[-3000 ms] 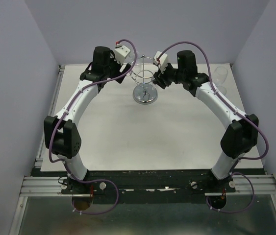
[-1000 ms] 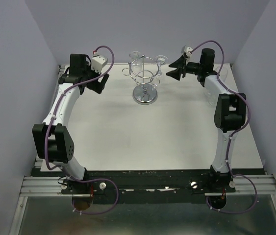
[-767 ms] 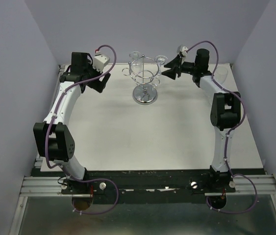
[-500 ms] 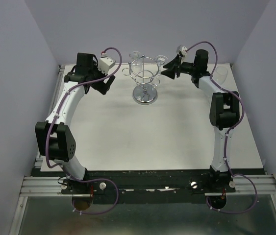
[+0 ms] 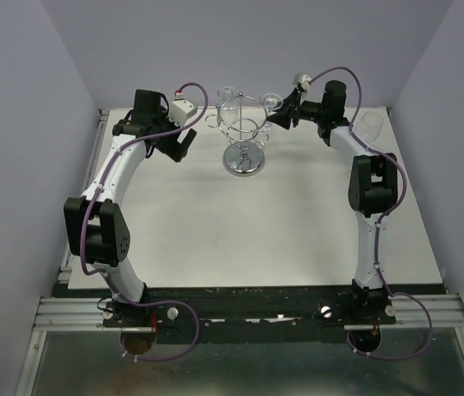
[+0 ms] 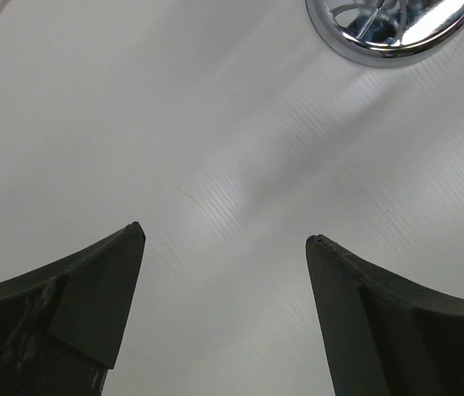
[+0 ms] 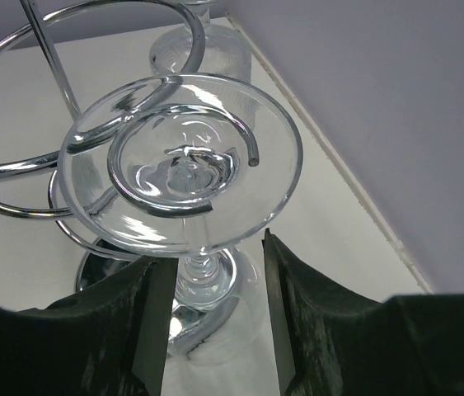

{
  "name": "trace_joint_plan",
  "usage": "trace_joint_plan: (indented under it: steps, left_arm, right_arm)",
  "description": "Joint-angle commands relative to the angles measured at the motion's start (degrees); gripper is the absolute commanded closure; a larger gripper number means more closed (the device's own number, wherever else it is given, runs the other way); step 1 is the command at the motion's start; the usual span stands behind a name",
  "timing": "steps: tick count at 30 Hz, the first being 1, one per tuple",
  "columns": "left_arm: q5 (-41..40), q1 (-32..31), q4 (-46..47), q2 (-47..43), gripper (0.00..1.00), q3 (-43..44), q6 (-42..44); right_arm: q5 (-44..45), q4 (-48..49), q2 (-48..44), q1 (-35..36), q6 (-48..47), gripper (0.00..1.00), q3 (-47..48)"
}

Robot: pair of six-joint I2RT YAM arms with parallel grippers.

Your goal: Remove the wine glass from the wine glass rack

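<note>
The chrome wine glass rack [image 5: 244, 132] stands at the back middle of the table on its round mirrored base [image 6: 392, 29]. A clear wine glass [image 5: 273, 101] hangs upside down from a hook on its right side. In the right wrist view its foot [image 7: 182, 157] rests on a wire loop. My right gripper [image 7: 213, 247] is open, with the glass's stem between its fingers [image 7: 277, 313], just under the foot, not pinched. A second glass [image 5: 227, 94] hangs at the rack's back left. My left gripper [image 6: 225, 233] is open and empty over bare table left of the rack.
Another clear glass [image 5: 369, 126] stands on the table at the back right, by the wall. The purple back wall is close behind the rack. The second hanging glass also shows in the right wrist view [image 7: 203, 49].
My right gripper has moved left from beside the rack to straddle the hanging glass's stem. My left arm has swung right, closer to the rack.
</note>
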Motion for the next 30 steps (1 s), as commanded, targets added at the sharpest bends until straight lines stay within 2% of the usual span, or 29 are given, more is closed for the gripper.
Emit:
trace_joint_plan:
  steps: [1, 7, 30]
  left_arm:
    - [2.11, -0.01, -0.37, 0.71, 0.04, 2.17, -0.31]
    - [2.38, -0.01, -0.19, 1.59, 0.05, 2.69, -0.49]
    - [3.17, -0.01, 1.74, 1.33, 0.05, 1.11, -1.54]
  right_arm:
    - [0.72, 0.56, 1.66, 0.51, 0.12, 0.47, 1.88]
    - [0.45, -2.25, 1.93, 0.86, -1.38, 0.48, 3.11]
    - [2.92, -3.49, 1.67, 1.13, -1.81, 0.51, 3.11]
